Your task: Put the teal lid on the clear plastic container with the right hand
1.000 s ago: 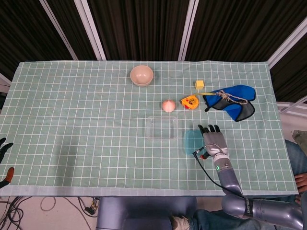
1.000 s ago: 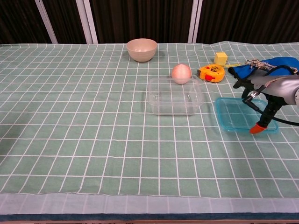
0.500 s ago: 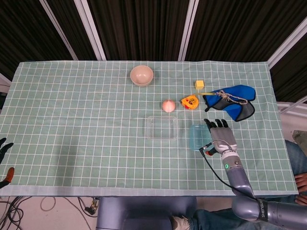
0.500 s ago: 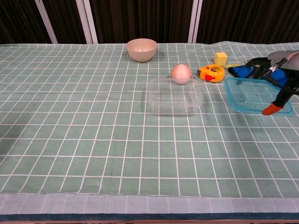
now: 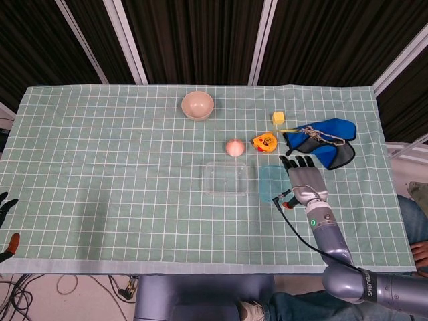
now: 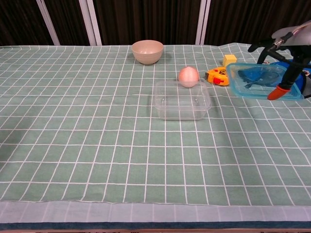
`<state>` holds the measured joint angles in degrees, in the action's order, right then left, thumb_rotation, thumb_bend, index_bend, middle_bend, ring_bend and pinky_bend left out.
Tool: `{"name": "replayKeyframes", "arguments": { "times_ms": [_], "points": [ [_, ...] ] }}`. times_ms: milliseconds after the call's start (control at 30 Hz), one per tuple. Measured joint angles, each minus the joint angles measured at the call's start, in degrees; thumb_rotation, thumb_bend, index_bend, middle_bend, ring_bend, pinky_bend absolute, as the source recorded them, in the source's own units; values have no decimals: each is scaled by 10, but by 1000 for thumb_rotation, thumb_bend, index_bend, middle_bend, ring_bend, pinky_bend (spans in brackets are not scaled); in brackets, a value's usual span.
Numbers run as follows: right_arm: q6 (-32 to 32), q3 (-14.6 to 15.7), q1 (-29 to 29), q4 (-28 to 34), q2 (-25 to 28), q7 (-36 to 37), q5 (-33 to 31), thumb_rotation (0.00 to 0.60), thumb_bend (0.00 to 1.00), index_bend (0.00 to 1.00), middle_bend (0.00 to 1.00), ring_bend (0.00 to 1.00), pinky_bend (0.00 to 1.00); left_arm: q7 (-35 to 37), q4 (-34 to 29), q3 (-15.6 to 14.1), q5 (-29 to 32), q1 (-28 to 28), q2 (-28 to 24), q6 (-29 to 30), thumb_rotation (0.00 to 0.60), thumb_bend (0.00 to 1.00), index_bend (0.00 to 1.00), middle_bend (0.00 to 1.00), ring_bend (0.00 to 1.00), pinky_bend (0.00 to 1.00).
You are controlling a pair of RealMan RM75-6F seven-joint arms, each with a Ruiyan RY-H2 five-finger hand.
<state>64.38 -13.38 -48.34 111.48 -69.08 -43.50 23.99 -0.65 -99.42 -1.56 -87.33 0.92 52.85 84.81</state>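
**Lid lifted, container open beside it**

Green checked cloth covers the counter (image 5: pixel 100 174). My right hand (image 5: pixel 304 182) grips the teal lid (image 6: pixel 260 80) at its right edge, fingers (image 6: pixel 280 92) pinching the rim, and carries it above the cloth, right of the clear plastic container (image 6: pixel 181 99). I judge it light, thin, slightly flexible and slick, so an edge grip suits. It rides nearly flat, long axis across the counter. My left hand (image 5: pixel 7 202) hovers above the counter's left edge, open and empty.

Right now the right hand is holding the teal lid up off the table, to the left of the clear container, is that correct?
Not quite: the right hand holds the teal lid up off the table, but to the right of the clear container, as the chest view shows.
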Motion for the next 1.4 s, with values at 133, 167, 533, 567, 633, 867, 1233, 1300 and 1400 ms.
{"name": "replayKeyframes", "arguments": {
  "times_ms": [133,167,533,567,633,867,1233,1300,1400],
  "points": [
    [-11,-7,-31,-13,-9,-16,-32,600,115,61,415,84,0,-1,0,-2,-1,1,0,-3,600,460,107,0,0,0],
    [-13,-9,-37,-18,-13,-20,-39,600,115,61,415,84,0,-2,0,-2,-2,1,0,-4,600,460,107,0,0,0],
    [-32,-15,-103,-63,-60,-46,-104,600,115,63,415,84,0,1,-1,-2,1,2,-1,-7,600,460,107,0,0,0],
    [-33,-16,-108,-68,-65,-47,-109,600,115,64,415,84,0,1,-1,-2,1,2,-1,-7,600,460,107,0,0,0],
    [-38,-17,-117,-80,-74,-48,-117,600,115,64,415,84,0,1,-1,-2,2,2,-1,-8,600,460,107,0,0,0],
    [-54,-21,-145,-109,-100,-48,-139,600,115,65,415,85,0,2,-1,-3,5,3,-1,-11,600,460,107,0,0,0],
    [-75,-20,-179,-166,-153,-44,-164,600,116,66,415,85,0,5,-2,-2,8,3,-2,-14,600,460,107,0,0,0],
    [-78,-20,-185,-177,-161,-44,-167,600,116,67,415,85,0,6,-2,-2,8,3,-2,-14,600,460,107,0,0,0],
    [-79,-19,-191,-191,-173,-43,-169,600,115,67,415,85,0,8,-2,-2,9,3,-3,-15,600,460,107,0,0,0]
  ]
}}
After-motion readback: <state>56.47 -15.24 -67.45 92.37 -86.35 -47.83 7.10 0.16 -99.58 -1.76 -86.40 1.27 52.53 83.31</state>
